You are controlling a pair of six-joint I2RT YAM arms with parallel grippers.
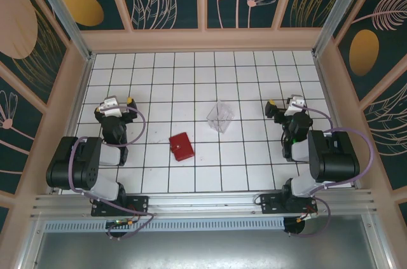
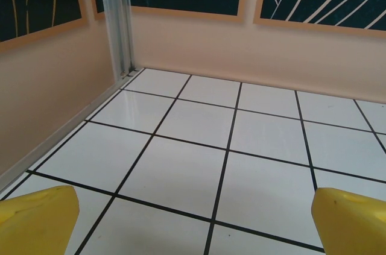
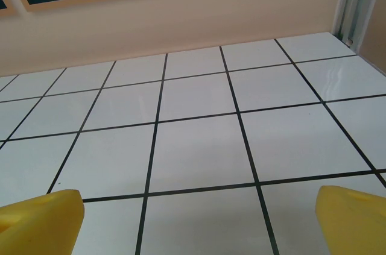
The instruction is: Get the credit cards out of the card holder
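The card holder (image 1: pixel 182 146) is a small red wallet lying folded shut on the white tiled table, near the front middle. The credit cards are hidden. My left gripper (image 1: pixel 114 102) hovers at the left side of the table, well left of the card holder and a little farther back. Its yellow fingers (image 2: pixel 36 219) stand wide apart over bare tile, so the left gripper (image 2: pixel 196 222) is open and holds nothing. My right gripper (image 1: pixel 287 103) is at the right side, far from the wallet. It too is open (image 3: pixel 199 222), its yellow fingertips (image 3: pixel 353 219) spread over bare tile.
A clear plastic box (image 1: pixel 220 116) stands behind and to the right of the wallet, near the table's middle. Pale wooden walls (image 1: pixel 203 40) enclose the table at the back and on both sides. A metal post (image 2: pixel 117 20) stands in the far left corner.
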